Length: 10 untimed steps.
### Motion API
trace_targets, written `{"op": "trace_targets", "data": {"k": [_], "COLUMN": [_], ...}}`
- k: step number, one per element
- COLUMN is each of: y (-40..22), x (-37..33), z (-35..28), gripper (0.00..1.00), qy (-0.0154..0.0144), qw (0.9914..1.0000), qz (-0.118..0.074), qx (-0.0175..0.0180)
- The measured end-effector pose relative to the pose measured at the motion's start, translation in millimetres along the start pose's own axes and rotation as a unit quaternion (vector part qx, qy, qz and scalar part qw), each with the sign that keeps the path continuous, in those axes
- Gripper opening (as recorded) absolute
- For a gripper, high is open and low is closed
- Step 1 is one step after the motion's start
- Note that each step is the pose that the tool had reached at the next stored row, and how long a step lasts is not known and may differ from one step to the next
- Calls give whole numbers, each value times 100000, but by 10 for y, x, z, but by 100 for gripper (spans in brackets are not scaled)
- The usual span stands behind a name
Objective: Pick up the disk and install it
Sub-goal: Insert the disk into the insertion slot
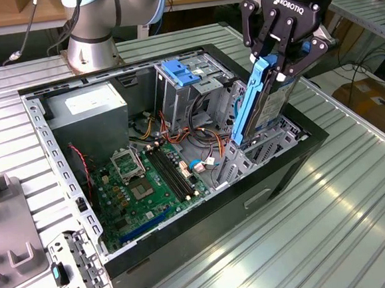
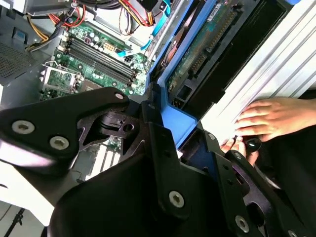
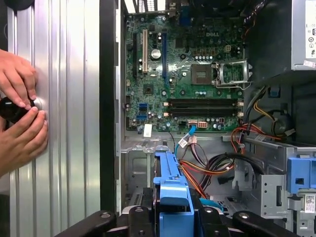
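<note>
The gripper (image 1: 280, 66) is clamped on the upper end of the disk (image 1: 268, 108), which hangs steeply tilted below it, long axis aimed into the drive bay (image 1: 272, 143) at the computer case's (image 1: 186, 234) corner.

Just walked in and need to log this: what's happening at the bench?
The robot's gripper is shut on the disk, holding it nearly upright over the open computer case, its lower end at the metal drive bay, not seated. A person's hands rest on the table beside the case.
</note>
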<state>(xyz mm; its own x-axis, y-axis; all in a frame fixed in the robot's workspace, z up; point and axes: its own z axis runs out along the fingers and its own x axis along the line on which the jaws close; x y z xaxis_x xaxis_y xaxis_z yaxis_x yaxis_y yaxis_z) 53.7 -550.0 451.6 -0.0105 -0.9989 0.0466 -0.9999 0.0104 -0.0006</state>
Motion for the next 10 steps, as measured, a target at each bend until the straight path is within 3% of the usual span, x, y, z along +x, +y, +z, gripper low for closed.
{"op": "trace_targets", "data": {"k": [3,4,7,8,10], "y": [-35,-34,-36,-35,-36], "x": [-1,1,26,44,86], "z": [8,14,28,31,36], "gripper": [37,37,37,37,37], "qy": [3,-193,-1315,-1501,-1531], "qw": [100000,100000,99991,99989,99988], "qz": [36,43,35,29,-1], "qx": [-3,3,6,9,9]}}
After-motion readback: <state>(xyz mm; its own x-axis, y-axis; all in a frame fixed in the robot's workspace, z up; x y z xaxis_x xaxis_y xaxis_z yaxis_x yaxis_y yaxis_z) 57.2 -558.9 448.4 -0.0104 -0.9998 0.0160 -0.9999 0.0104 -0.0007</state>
